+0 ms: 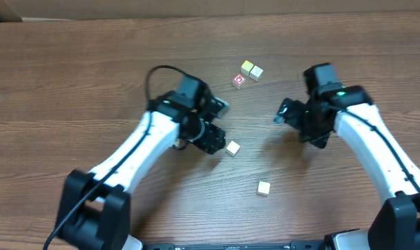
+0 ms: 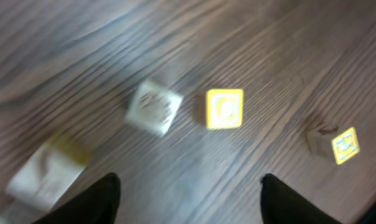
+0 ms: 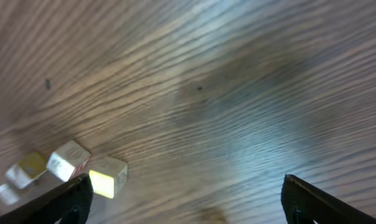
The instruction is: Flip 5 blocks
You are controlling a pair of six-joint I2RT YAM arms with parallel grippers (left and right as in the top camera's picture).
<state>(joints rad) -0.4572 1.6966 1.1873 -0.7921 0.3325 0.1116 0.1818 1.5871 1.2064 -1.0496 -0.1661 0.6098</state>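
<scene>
Overhead view of a wood-grain surface (image 1: 71, 62), with two white robot arms reaching in from the near edge.

Closest to the robot, the first pale block (image 1: 264, 188) lies alone. It is behind both hands and roughly between them, well apart from each.

Further in, the left hand (image 1: 216, 141) hovers well above the surface. The second pale block (image 1: 232, 147) lies below its tip, on the side facing the other hand. They do not touch. In the blurred left wrist view, its two dark fingers (image 2: 104, 199) stand apart with only bare wood between them, so this hand is partly spread and holds nothing.

At about the same depth, the right hand (image 1: 282, 113) points inward toward the left hand. The right wrist view shows it spread wide and empty.

Farthest away, ahead of the left hand and off to the right hand's left, three cubes sit in a tight group. The red-framed cube (image 1: 239, 80) is the closest of them. Just beyond it, the third pale block (image 1: 256, 72) touches the yellow-topped cube (image 1: 247, 67).
</scene>
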